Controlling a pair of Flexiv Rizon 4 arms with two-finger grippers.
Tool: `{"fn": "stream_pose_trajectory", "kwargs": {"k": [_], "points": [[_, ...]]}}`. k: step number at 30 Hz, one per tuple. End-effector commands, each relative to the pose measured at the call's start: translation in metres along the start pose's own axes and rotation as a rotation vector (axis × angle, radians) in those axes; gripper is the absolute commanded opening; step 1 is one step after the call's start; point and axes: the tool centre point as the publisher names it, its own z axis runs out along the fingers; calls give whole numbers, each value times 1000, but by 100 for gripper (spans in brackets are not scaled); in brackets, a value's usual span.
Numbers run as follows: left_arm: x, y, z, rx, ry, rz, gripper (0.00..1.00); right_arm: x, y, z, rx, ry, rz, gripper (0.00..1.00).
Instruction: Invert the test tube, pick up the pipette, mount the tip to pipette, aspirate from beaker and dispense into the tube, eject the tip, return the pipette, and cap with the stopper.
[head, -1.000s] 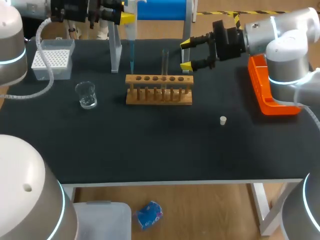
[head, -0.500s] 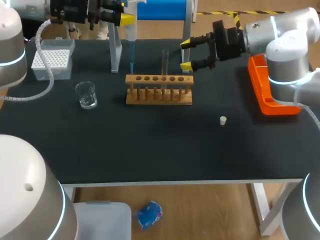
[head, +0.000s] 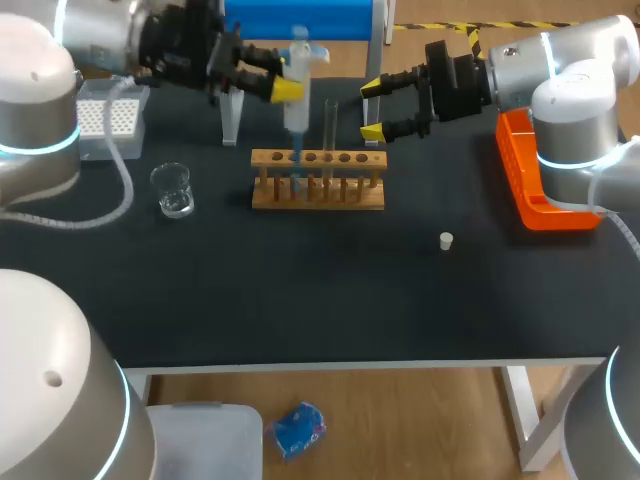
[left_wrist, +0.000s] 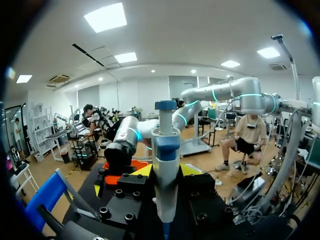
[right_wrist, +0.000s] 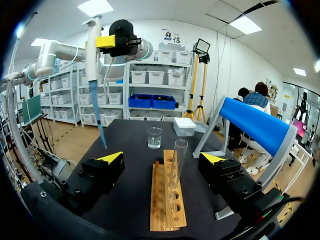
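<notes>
Blue-and-white plastic pipette (head: 298, 105), clamped in the left jaws, has swung over the wooden rack (head: 318, 195) beside the clear glass tube (head: 329, 130), so dispensing looks next; right jaws gape empty.

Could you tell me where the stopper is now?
Head view: the stopper lies alone on the table, right of the wooden rack, near the orange tray.

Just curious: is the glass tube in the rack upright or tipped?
Upright: the test tube stands vertically in the wooden rack, open mouth up.
</notes>
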Motion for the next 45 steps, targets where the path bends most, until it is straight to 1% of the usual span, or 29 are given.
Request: {"fn": "stream_pose_trajectory", "kwargs": {"k": [1,3,6,7,8,9,18,23,28,33,39,45], "points": [[3,10,22,6,7,-1,0,0,0,0,0,1,0,100],[4,14,28,24,8,8,0,0,0,0,0,1,0,100],[1,25,33,20,8,2,0,0,0,0,0,1,0,100],[0,28,33,10,10,1,0,0,0,0,0,1,0,100],[-1,30,34,-19,14,-4,0,0,0,0,0,1,0,100],[-2,32,35,-21,17,-9,0,0,0,0,0,1,0,100],[-7,34,41,-5,34,-6,0,0,0,0,0,1,0,100],[-9,40,38,3,-14,-54,0,0,0,0,0,1,0,100],[-9,40,39,10,-39,-60,0,0,0,0,0,1,0,100],[-9,37,41,18,-50,-56,0,0,0,0,0,1,0,100],[-9,32,46,30,-44,-51,0,0,0,0,0,1,0,100],[-9,31,49,27,-34,-57,0,0,0,0,0,1,0,100]]}}
